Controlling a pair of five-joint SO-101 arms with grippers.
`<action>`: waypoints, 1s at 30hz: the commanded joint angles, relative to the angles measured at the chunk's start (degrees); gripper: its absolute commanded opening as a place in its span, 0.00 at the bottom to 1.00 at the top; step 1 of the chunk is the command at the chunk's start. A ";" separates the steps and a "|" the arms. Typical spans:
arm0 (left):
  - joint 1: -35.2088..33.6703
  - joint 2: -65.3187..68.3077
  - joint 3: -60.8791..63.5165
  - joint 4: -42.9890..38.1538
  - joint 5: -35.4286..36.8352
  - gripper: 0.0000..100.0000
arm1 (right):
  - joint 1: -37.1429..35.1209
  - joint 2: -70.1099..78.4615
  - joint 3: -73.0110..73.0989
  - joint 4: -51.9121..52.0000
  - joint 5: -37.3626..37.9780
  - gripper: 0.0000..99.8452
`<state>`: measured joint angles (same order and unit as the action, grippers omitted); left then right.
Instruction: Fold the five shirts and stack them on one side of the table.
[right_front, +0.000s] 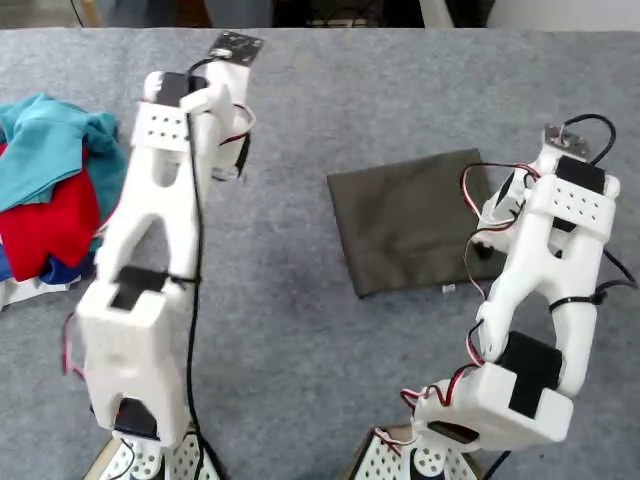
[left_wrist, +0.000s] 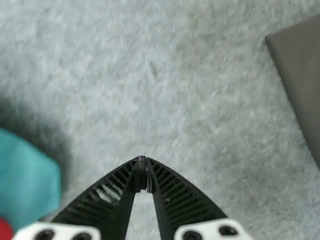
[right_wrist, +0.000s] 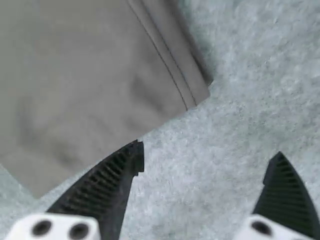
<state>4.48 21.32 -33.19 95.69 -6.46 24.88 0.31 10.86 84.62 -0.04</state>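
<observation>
The counter (right_front: 300, 330) is covered in grey felt-like fabric. A folded olive shirt (right_front: 410, 220) lies flat on it toward the right, and a loose pile (right_front: 50, 190) of teal, red, blue and white shirts sits at the left edge, well apart from it.

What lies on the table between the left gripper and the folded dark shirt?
The stretch is bare: the left wrist view shows plain grey table cover from the left gripper to the folded dark shirt.

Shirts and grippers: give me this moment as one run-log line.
grey shirt: folded, flat | shirt pile: unfolded, apart from it | left gripper: shut, empty | right gripper: open, at grey shirt's edge
</observation>
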 joint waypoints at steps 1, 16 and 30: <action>-4.00 -13.36 20.35 -8.00 1.85 0.03 | -0.79 -0.57 -2.77 -2.55 -0.53 0.31; -5.76 -44.13 88.31 -57.58 1.93 0.03 | -0.88 -0.13 -2.33 -4.92 -8.79 0.27; -5.49 -45.45 96.66 -65.32 1.93 0.03 | -9.41 0.13 14.02 -27.16 -24.70 0.46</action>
<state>-0.97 -22.99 63.78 31.08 -4.70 16.18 0.40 21.93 65.80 -22.55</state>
